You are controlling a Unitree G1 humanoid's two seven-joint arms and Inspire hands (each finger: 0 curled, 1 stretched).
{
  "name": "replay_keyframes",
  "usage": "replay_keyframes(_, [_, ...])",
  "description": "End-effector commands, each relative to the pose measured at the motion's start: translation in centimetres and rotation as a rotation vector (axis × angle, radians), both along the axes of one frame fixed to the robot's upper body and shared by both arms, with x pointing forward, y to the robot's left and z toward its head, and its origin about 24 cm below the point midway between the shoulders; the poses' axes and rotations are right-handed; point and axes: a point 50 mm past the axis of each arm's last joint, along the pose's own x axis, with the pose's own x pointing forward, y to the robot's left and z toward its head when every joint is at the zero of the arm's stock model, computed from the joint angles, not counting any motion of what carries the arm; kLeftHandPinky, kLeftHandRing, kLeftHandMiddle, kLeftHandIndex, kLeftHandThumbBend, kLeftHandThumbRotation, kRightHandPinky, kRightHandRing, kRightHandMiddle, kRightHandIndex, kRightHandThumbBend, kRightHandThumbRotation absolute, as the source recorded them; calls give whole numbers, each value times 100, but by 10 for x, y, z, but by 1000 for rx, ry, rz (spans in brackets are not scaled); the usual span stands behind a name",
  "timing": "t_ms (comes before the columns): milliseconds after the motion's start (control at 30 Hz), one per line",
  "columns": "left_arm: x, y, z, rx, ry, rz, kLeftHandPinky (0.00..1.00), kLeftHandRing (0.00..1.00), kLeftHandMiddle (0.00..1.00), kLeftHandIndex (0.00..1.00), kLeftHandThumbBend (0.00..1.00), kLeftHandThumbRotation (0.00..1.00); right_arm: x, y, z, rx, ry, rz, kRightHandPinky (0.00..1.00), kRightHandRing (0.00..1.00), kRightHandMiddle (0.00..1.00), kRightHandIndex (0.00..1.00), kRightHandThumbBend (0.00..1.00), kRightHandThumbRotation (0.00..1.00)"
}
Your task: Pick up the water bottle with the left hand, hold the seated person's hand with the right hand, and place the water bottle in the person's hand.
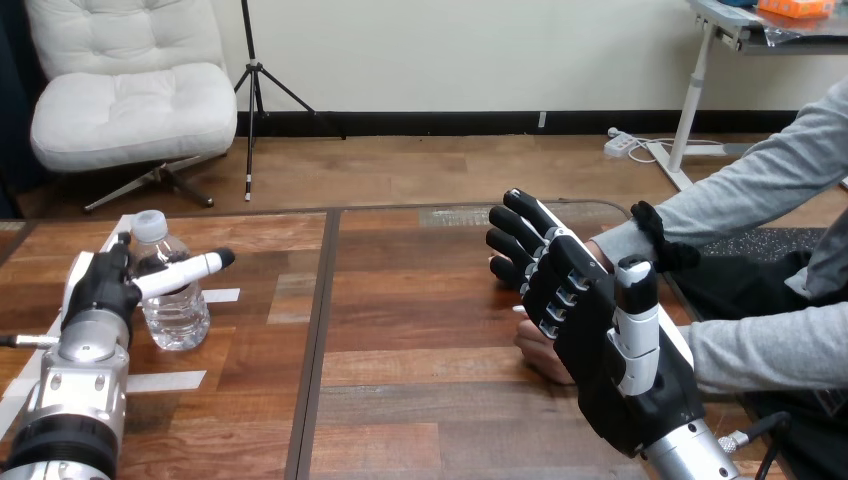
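Far left of the wooden table: got the left hand open around the water bottle, with the thumb laid across the front and the fingers tucked behind, not gripping it yet. Standing upright on the tabletop, base down, right by some white tape strips. Clear plastic, see-through all the way, topped with a white cap. Looks like water inside, but can't tell how full. Can't make out a label or any writing from here either.

Moving right, past the dark seam running down the table: right hand with its palm toward the camera, fingers straight and slightly spread, gripping nothing. Hovering over the person's hand, resting low on the table at the right side, grey sleeve behind. Can't tell whether touching or just covering it.
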Motion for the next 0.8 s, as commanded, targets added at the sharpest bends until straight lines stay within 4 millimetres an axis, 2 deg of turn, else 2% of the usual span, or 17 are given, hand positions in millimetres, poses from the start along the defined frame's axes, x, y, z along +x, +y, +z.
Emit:
replay_keyframes(0, [19, -3, 29, 28, -69, 18, 93, 95, 96, 97, 86, 20, 6, 2, 19, 22, -88, 11, 98, 96, 95, 95, 100, 100])
replay_keyframes(233, [20, -6, 32, 41, -59, 60, 92, 95, 96, 97, 84, 10, 6, 3, 19, 27, -88, 11, 97, 96, 95, 95, 100, 100])
replay_keyframes(333, [21, -6, 33, 65, -51, 80, 82, 89, 92, 95, 84, 6, 6, 3, 19, 28, -89, 12, 97, 96, 95, 95, 100, 100])
replay_keyframes(367, [21, -6, 34, 72, -49, 87, 70, 79, 80, 92, 84, 5, 6, 3, 19, 28, -89, 12, 97, 96, 95, 95, 100, 100])
replay_keyframes(400, [21, -6, 34, 76, -48, 91, 59, 69, 73, 91, 84, 4, 6, 3, 19, 28, -90, 12, 97, 96, 95, 95, 100, 100])
replay_keyframes(433, [21, -6, 34, 87, -45, 94, 44, 53, 62, 91, 84, 2, 6, 3, 20, 28, -91, 11, 97, 96, 95, 95, 100, 100])
replay_keyframes(500, [21, -6, 34, 99, -41, 95, 40, 49, 61, 89, 84, 2, 6, 3, 20, 28, -91, 9, 97, 96, 95, 95, 100, 100])
replay_keyframes(533, [21, -6, 34, 101, -42, 95, 39, 48, 61, 88, 83, 1, 6, 3, 20, 27, -93, 9, 97, 96, 95, 95, 100, 100])
replay_keyframes(700, [20, -7, 34, 115, -57, 100, 53, 60, 68, 83, 80, 0, 5, 3, 20, 27, -97, 10, 97, 96, 96, 95, 100, 100])
replay_keyframes(767, [20, -7, 34, 128, -67, 104, 56, 62, 68, 81, 79, 0, 5, 4, 20, 26, -96, 9, 97, 96, 96, 95, 100, 100])
